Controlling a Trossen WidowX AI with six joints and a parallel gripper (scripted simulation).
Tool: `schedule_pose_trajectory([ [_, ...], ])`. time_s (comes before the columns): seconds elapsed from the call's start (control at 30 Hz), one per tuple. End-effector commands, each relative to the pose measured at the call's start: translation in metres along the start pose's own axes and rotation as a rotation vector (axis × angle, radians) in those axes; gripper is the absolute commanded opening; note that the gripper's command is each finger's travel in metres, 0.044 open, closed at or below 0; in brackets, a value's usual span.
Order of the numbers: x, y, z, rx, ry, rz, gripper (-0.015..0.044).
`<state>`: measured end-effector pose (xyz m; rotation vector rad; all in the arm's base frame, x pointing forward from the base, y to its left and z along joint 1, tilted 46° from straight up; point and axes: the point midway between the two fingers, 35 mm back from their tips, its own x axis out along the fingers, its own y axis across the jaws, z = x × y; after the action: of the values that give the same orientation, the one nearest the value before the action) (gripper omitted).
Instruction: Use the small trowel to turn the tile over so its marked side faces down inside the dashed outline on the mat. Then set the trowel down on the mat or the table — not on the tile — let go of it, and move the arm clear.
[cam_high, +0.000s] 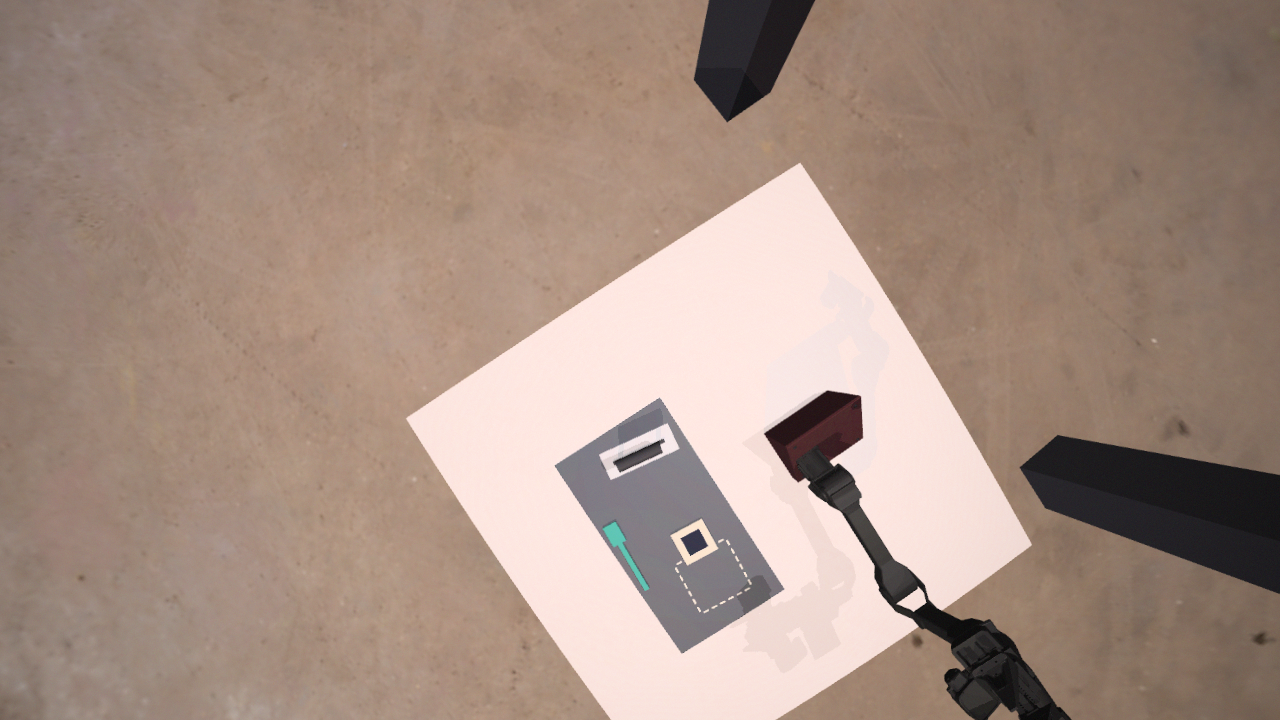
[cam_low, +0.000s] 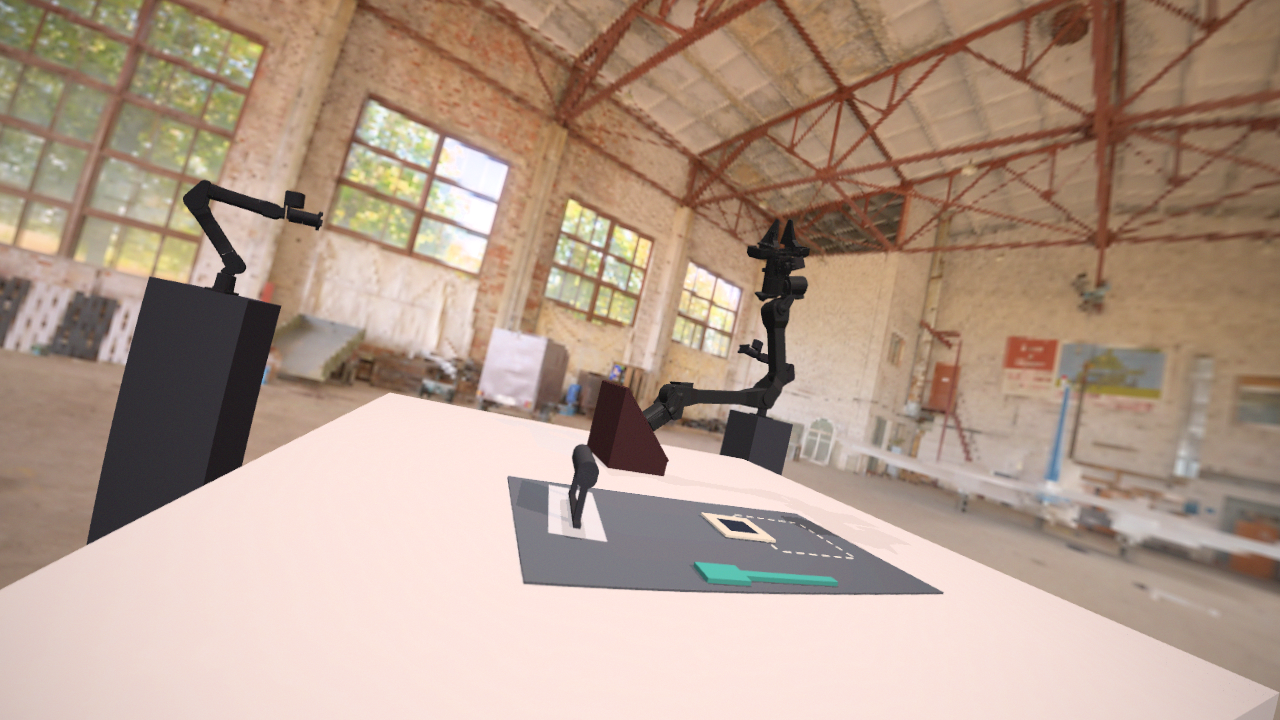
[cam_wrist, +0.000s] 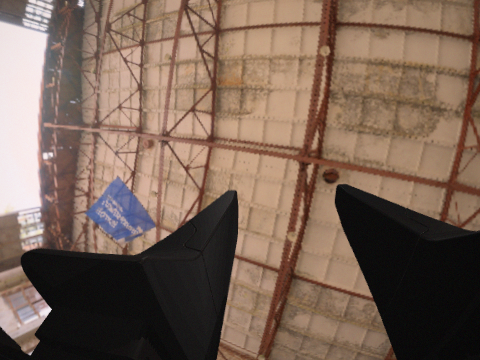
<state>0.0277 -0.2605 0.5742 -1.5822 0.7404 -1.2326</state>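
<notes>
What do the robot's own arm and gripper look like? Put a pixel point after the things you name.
The arm (cam_high: 866, 535) (cam_low: 720, 395) is black to dark grey, with slim links and chunkier, rounded joints. Its gripper (cam_low: 782, 223) (cam_wrist: 287, 196) is matte black, with two angular, wedge-like fingers tapering to narrow tips. I can make out no cables, sleeve or lettering on either.

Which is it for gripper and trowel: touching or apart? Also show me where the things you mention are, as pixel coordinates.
Apart: the exterior view shows the gripper (cam_low: 781, 231) (cam_wrist: 287, 196) pointing up, well above the trowel (cam_high: 624, 555) (cam_low: 765, 575).
</notes>
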Motion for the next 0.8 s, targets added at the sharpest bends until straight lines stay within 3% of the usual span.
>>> schedule_pose_trajectory([
  [0.0,0.025,0.035,-0.003,0.089,-0.03,0.103,0.027],
  [0.43,0.086,0.143,0.026,0.344,-0.139,0.425,0.027],
  [0.77,0.111,0.233,0.071,0.492,-0.188,0.7,0.027],
])
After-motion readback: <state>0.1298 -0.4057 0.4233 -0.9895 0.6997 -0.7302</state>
